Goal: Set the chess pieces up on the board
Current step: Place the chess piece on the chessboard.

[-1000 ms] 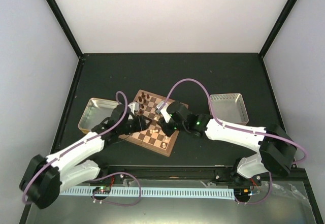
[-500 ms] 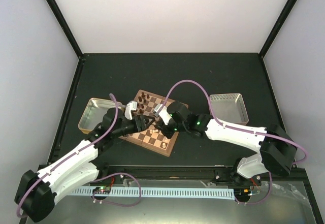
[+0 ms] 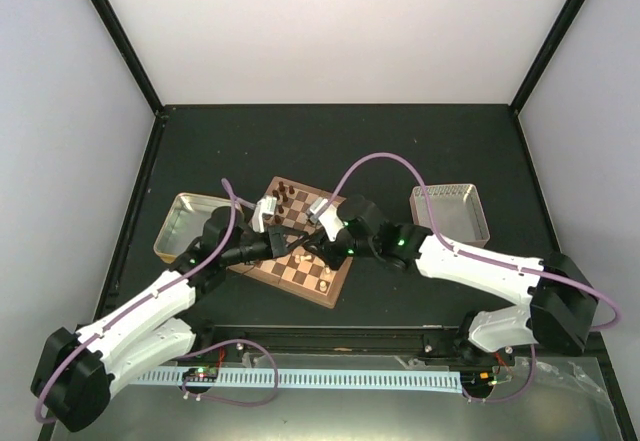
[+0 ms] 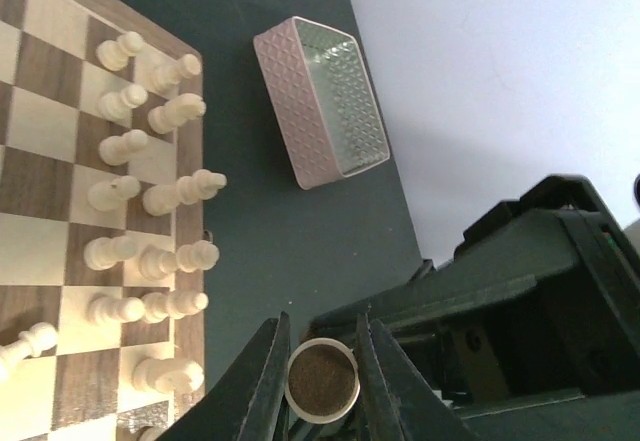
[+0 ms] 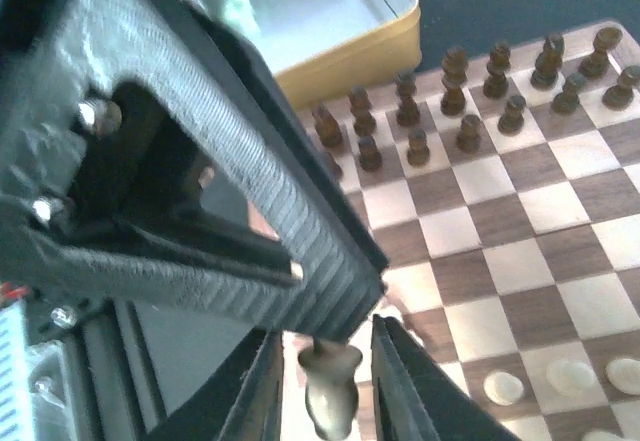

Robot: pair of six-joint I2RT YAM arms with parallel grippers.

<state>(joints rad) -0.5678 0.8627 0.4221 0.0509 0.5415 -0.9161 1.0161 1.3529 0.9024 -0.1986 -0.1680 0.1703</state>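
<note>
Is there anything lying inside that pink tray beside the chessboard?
No, in the left wrist view the pink tray shows only its bare patterned floor, while the cream chess pieces stand on the board.

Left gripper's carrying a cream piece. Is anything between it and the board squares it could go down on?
Yes: the right gripper crowds it over mid-board. In the right wrist view its open fingers stand around the cream piece held by the left gripper. Middle squares of the board to the right look bare.
</note>
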